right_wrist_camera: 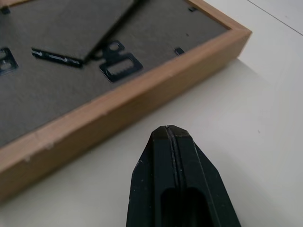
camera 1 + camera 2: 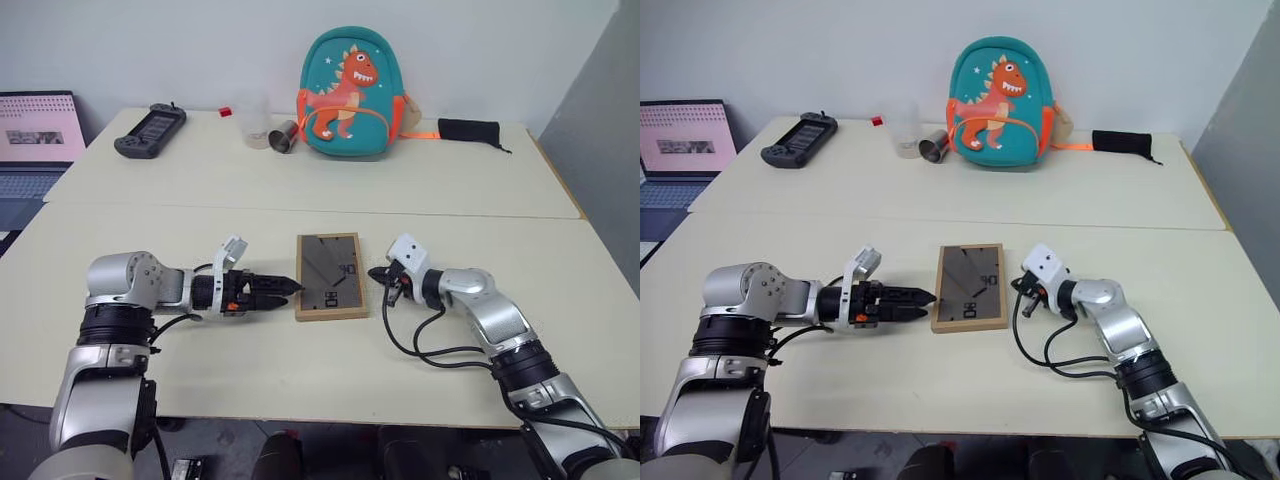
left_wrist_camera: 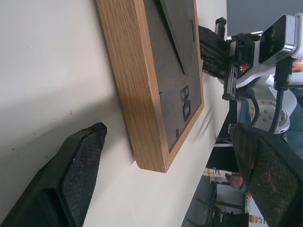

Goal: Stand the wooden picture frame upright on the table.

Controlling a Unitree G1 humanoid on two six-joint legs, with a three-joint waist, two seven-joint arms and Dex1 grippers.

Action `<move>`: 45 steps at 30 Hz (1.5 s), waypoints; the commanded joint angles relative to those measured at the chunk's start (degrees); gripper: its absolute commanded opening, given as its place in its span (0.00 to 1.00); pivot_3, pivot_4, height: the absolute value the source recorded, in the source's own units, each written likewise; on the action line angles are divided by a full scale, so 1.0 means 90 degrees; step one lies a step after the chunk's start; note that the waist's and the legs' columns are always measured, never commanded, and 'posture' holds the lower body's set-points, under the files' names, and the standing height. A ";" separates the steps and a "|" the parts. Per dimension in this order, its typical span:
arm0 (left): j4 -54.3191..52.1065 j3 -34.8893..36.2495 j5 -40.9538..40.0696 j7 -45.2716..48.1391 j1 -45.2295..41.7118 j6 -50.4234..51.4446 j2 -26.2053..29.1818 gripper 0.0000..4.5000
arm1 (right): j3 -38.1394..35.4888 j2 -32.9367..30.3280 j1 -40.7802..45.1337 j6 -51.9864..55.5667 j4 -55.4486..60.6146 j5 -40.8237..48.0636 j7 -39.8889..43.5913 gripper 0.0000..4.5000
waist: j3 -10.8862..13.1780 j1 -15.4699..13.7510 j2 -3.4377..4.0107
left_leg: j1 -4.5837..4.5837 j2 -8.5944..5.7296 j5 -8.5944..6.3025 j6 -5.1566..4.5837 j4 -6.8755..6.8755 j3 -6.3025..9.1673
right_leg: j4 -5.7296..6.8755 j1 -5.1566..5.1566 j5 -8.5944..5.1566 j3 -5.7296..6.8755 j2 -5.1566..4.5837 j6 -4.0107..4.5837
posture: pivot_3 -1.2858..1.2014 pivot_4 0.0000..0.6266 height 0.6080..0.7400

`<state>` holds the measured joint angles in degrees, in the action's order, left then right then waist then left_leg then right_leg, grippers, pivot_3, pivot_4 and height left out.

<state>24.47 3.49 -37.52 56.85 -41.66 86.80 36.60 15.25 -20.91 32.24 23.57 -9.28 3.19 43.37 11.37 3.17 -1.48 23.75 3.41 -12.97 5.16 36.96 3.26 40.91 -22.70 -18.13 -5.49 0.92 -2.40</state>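
The wooden picture frame (image 2: 331, 276) lay face down on the table (image 2: 300, 180), back panel up, flanked by the wide-open, empty left gripper (image 2: 285, 287) and the closed, empty right gripper (image 2: 377, 272), apparently poised to lift it.

Both arms are silver-grey metal with rounded joint housings and black ribbed collars between the segments. Each wrist carries a small white camera block. The left pincer (image 2: 290, 287) has two black fingers (image 3: 75, 177) with pebbled, textured pads, mounted on a black body with small orange-red marks. The right pincer (image 2: 376, 272) is likewise black, its fingers (image 1: 173, 156) smooth and tapering to a blunt tip. Black cables loop loosely from the right wrist back along the forearm.
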 commanded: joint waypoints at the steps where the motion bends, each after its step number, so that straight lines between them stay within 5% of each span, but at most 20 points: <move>1: 0.0029 -0.0238 0.0102 -0.0185 0.0026 -0.0194 -0.0232 0.99 | 0.0218 0.0288 -0.0058 0.0140 0.0462 -0.0022 -0.0091 0.00 | -0.0001 -0.0016 0.0000 | -0.0003 -0.0001 0.0000 0.0000 0.0000 0.0002 | -0.0005 0.0005 0.0000 0.0001 0.0000 0.0000 | 0.52 0.24 1.00; 14: -0.0344 -0.0137 -0.0119 -0.0078 0.0217 -0.0347 -0.0277 0.99 | 0.0293 0.0583 0.0056 0.0209 0.0414 -0.0097 -0.0246 0.00 | -0.0002 -0.0044 0.0000 | -0.0007 -0.0005 0.0000 0.0000 0.0000 0.0006 | -0.0006 0.0013 0.0000 0.0003 -0.0004 0.0000 | 0.52 0.24 1.00; 30: -0.0668 0.0201 -0.0254 -0.0246 0.0388 -0.0696 -0.0459 0.33 | 0.0044 0.0700 -0.0181 0.0413 0.0761 0.0108 -0.0232 0.00 | -0.0001 0.0008 -0.0001 | -0.0002 -0.0001 -0.0001 0.0000 -0.0004 0.0006 | -0.0010 0.0007 0.0000 0.0004 -0.0001 0.0000 | 0.52 0.24 1.00; 36: -0.0831 0.0447 -0.0430 -0.0241 0.0215 -0.0811 -0.0456 0.33 | -0.0430 0.0154 -0.0343 0.0725 0.1105 0.0450 0.0078 0.00 | -0.0001 0.0003 -0.0001 | -0.0001 -0.0002 -0.0001 0.0000 -0.0003 0.0006 | -0.0010 0.0007 0.0000 0.0004 -0.0001 0.0000 | 0.52 0.24 1.00; 41: -0.1101 0.0581 -0.0426 -0.0190 0.0058 -0.1320 -0.0295 0.33 | -0.1269 -0.0728 -0.0023 0.1694 0.1585 0.1494 0.0826 0.21 | 0.0001 -0.0026 -0.0002 | 0.0004 -0.0003 -0.0001 -0.0001 -0.0003 0.0006 | -0.0016 0.0006 0.0000 0.0004 -0.0002 -0.0001 | 0.52 0.24 1.00; 45: -0.1100 0.0635 -0.0413 -0.0293 0.0024 -0.1592 -0.0273 0.33 | -0.1746 -0.0659 0.0461 0.2660 0.1944 0.2585 0.1011 0.41 | 0.0002 0.0063 -0.0002 | 0.0002 0.0006 -0.0001 -0.0001 -0.0010 0.0006 | -0.0017 0.0002 -0.0001 0.0003 0.0007 0.0000 | 0.52 0.24 1.00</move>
<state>17.26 7.27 -40.32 54.16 -40.16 74.31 33.78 1.71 -27.75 33.39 43.78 4.07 20.60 51.22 11.39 3.73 -1.50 23.78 3.47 -12.98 5.15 36.84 3.30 40.77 -22.73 -18.13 -5.49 0.99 -2.40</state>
